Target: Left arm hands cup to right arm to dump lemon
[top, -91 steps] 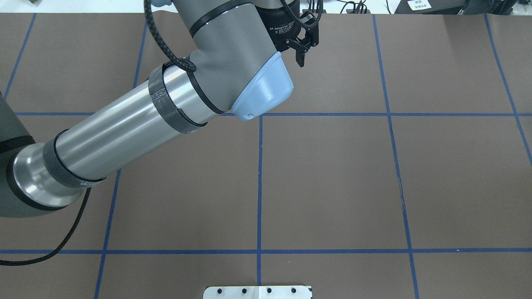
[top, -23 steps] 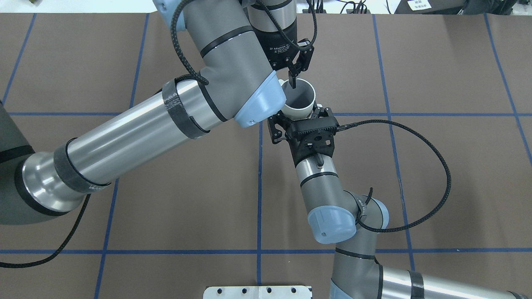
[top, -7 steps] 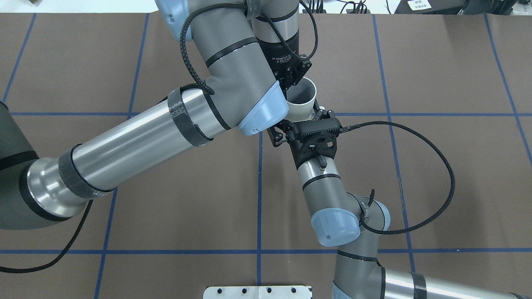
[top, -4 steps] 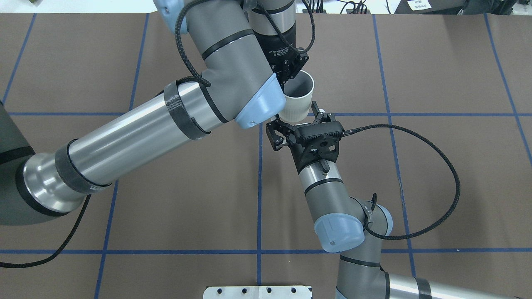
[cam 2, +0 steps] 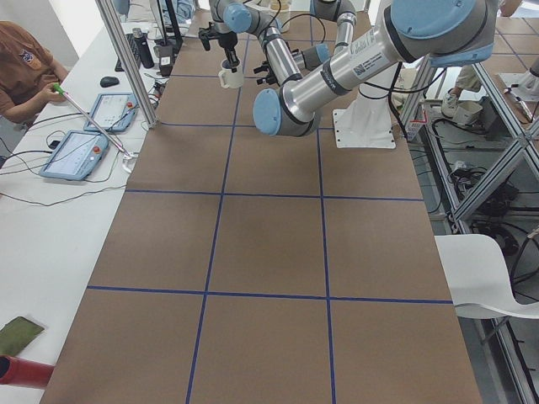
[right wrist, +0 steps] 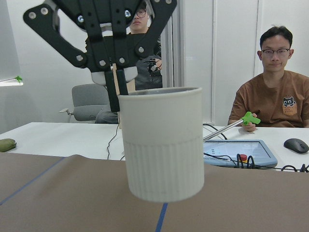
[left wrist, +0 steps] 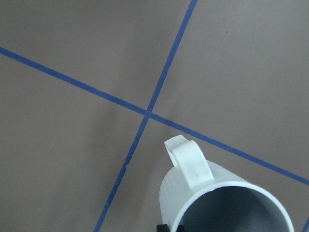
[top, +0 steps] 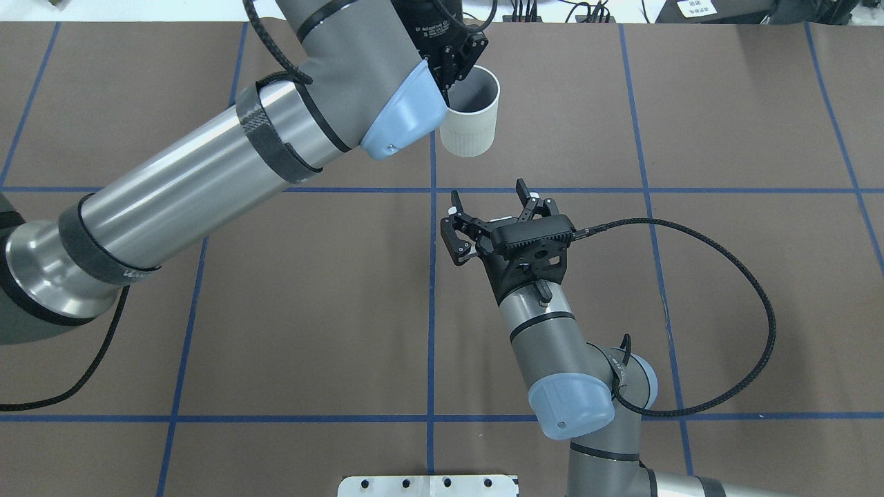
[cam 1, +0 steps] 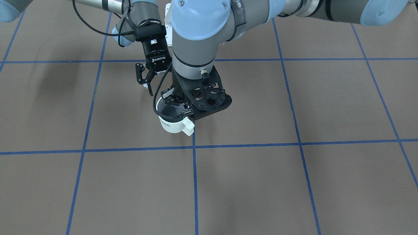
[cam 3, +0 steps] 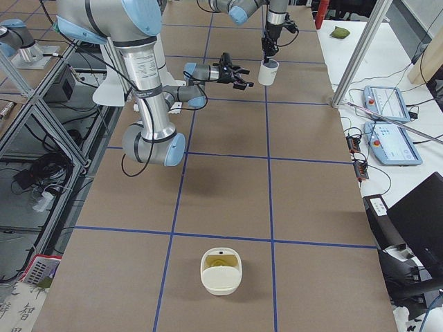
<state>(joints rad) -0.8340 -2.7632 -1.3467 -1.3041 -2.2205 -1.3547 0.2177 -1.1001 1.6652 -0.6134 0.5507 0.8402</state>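
My left gripper [top: 452, 69] is shut on the rim of the off-white cup [top: 469, 131] and holds it upright above the table near the far edge. The cup [cam 1: 173, 125] has its handle [left wrist: 190, 162] turned away from the right arm, and its grey inside looks empty. My right gripper [top: 487, 193] is open and empty, pointing at the cup from a short gap. The right wrist view shows the cup [right wrist: 161, 145] hanging from the left gripper's fingers [right wrist: 116, 92]. A yellow-green piece, seemingly the lemon [cam 3: 220, 263], lies in a second off-white vessel [cam 3: 221, 280] far off at the table's right end.
A white side table with tablets [cam 3: 391, 104] and a metal post [cam 3: 360, 55] runs beyond the far edge, where operators sit [right wrist: 270, 101]. A metal mounting plate [top: 428, 485] sits at the near edge. Blue tape lines grid the brown tabletop [top: 725, 290].
The right gripper stood around the cup's body; now it is open and drawn back. The left arm has carried the cup toward the far edge, away from the right gripper.
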